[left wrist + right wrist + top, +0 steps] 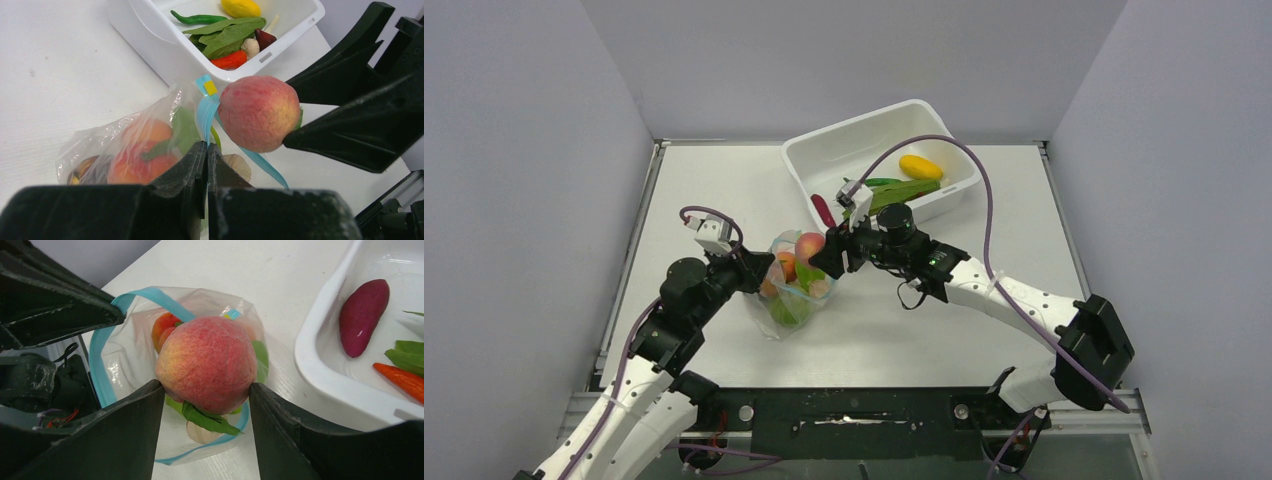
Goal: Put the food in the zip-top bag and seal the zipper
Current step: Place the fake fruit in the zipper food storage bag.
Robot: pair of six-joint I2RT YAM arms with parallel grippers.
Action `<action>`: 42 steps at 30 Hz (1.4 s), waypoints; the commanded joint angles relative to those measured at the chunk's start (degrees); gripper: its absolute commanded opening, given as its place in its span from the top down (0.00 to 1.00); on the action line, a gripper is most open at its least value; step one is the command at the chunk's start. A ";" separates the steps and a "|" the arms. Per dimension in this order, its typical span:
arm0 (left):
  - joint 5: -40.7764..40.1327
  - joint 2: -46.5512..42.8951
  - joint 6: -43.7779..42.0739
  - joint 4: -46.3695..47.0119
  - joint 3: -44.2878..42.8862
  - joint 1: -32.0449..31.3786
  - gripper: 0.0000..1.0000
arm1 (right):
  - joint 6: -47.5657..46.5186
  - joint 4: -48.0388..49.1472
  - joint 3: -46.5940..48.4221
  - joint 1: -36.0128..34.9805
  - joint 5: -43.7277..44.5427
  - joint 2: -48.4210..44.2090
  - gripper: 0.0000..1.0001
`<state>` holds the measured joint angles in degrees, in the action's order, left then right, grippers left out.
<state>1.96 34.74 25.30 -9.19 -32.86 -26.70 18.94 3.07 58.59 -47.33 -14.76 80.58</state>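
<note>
From above, you hold the peach (809, 245) over the zip-top bag (786, 305) on the bench (714, 180); the left wrist shows your left jaws pinched together on the zipper (205, 112); the right wrist shows your right jaws clamping the peach, so lower it, then release.

Both arms bend inward over the worktop (724, 190), pincers close together. The left pincer (207, 147) is pinched tight on the rim of the zip-top bag (100, 140); the right pincer (205, 384), jaws half spread, clamps a peach (205, 357).
</note>
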 commanded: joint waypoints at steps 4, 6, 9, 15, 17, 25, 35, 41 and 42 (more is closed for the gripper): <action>1.10 0.29 1.41 4.44 -3.24 -0.28 1.00 | -2.01 -0.42 0.47 -3.47 4.72 -3.48 0.68; 1.65 0.48 1.86 4.61 -3.22 -0.28 1.00 | -1.76 -0.19 0.24 -3.99 5.03 -2.74 0.67; 2.27 0.53 2.21 4.62 -3.41 -0.28 1.00 | -1.01 0.37 0.25 -4.54 5.21 -1.43 0.66; 2.15 0.13 2.17 4.27 -3.76 -0.28 1.00 | -0.22 1.23 1.53 -5.74 3.93 1.65 0.61; 2.25 0.06 2.21 4.35 -3.77 -0.28 1.00 | -0.21 0.75 2.21 -5.98 3.91 2.63 0.59; 2.43 -0.22 2.21 4.35 -3.81 -0.28 1.00 | -0.13 -0.86 3.15 -6.06 5.91 2.54 0.40; 3.04 -0.70 2.47 4.62 -3.57 -0.28 1.00 | 0.03 -2.09 3.68 -6.09 6.15 1.05 0.23; 3.05 -1.16 2.43 4.40 -3.70 -0.28 1.00 | 0.13 -2.55 3.92 -6.02 6.50 -0.76 0.22; 3.09 -1.25 2.47 4.44 -3.70 -0.28 1.00 | 0.16 -2.88 4.17 -5.99 6.58 -0.89 0.22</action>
<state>3.95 34.52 27.35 -9.19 -33.58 -26.70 18.83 -1.02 59.57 -52.97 -9.39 83.15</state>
